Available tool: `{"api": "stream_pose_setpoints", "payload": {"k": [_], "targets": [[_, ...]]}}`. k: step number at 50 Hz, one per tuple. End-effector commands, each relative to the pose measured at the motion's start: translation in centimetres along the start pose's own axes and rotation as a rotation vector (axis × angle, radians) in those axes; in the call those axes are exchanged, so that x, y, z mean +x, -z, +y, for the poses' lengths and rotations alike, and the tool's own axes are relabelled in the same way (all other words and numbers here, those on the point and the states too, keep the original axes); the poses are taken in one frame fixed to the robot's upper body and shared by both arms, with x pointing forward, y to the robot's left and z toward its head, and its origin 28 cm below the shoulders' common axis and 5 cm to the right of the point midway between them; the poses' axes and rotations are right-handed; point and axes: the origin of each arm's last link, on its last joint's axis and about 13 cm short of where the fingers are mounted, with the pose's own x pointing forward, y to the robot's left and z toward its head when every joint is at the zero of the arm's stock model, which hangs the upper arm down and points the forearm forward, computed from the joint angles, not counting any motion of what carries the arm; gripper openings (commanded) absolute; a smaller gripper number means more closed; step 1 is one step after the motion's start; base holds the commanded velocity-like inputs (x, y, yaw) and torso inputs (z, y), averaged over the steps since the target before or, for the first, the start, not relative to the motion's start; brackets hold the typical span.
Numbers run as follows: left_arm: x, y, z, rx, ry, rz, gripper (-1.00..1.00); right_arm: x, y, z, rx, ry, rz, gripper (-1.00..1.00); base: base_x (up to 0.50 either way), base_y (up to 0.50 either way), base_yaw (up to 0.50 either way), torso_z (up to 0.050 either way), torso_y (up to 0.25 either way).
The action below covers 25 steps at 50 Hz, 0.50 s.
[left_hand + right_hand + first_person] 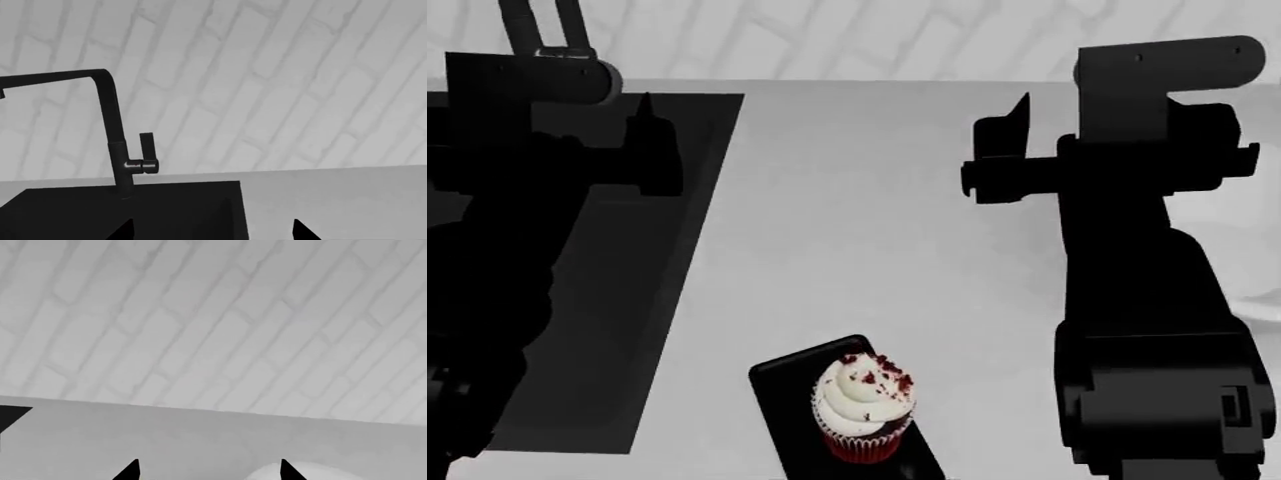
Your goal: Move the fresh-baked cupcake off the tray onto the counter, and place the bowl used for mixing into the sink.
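Neither step has begun: the cupcake (864,415) sits on the black tray (787,385) at the near edge of the counter (868,220), and both arms hang high above, well apart from it. The left gripper (212,231) over the sink (627,300) and the right gripper (208,470) both show spread, empty fingertips. A white curve just beyond the right gripper may be the bowl (303,472); the next move probably calls for lowering one arm to the cupcake.

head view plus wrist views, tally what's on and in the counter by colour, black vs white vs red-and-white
black: 3 - sink, faucet, tray
white: 1 - bowl, only an edge showing in the right wrist view
red-and-white: 1 - cupcake, standing on the tray
total: 5
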Motion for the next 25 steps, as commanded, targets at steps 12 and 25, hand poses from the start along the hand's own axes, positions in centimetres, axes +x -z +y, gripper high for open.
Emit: {"api": "stream_pose_setpoints", "payload": {"k": [12, 25], "targets": [[0.29, 0.51, 0.3, -0.001, -0.009, 0.014, 1.0, 0.23, 0.25, 0.26, -0.011, -0.014, 0.006, 1.0, 0.0, -0.15, 0.0, 0.05, 0.006], [0.29, 0.59, 0.35, -0.002, -0.009, 0.014, 1.0, 0.23, 0.37, 0.4, -0.024, -0.007, 0.015, 1.0, 0.16, 0.04, 0.0, 0.05, 0.005]]}}
